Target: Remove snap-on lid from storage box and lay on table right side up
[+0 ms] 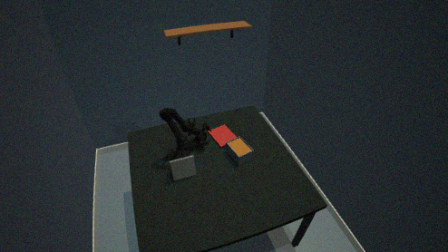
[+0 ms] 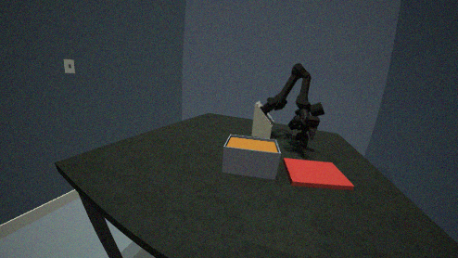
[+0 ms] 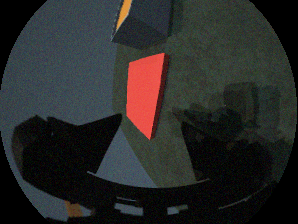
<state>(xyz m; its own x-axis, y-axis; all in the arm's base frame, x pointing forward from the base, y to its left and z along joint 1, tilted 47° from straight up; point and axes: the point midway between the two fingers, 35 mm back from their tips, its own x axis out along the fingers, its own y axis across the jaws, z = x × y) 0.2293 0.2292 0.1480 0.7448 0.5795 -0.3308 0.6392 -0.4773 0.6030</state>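
The storage box (image 1: 238, 157) (image 2: 250, 162) (image 3: 145, 27) is grey, stands upright on the table (image 1: 218, 199) (image 2: 162, 199) and is open on top, with an orange surface (image 1: 239, 147) (image 2: 252, 144) showing inside its rim. The red lid (image 1: 222, 135) (image 2: 317, 174) (image 3: 142, 92) lies flat on the table beside the box, its smooth plain face up. The wrist view shows a narrow gap between lid and box. My gripper (image 1: 209, 132) (image 2: 306, 143) (image 3: 152, 121) is open and empty, low by the lid's edge on the arm's side, clear of it. Its fingertips are dark and hard to make out in the top and exterior views.
A light grey upright panel (image 1: 183, 168) (image 2: 261, 122) stands near the arm's base (image 1: 183, 150). A wooden shelf (image 1: 209, 29) hangs on the wall, far above the table. The table's edge runs beyond the lid, on the side away from the panel.
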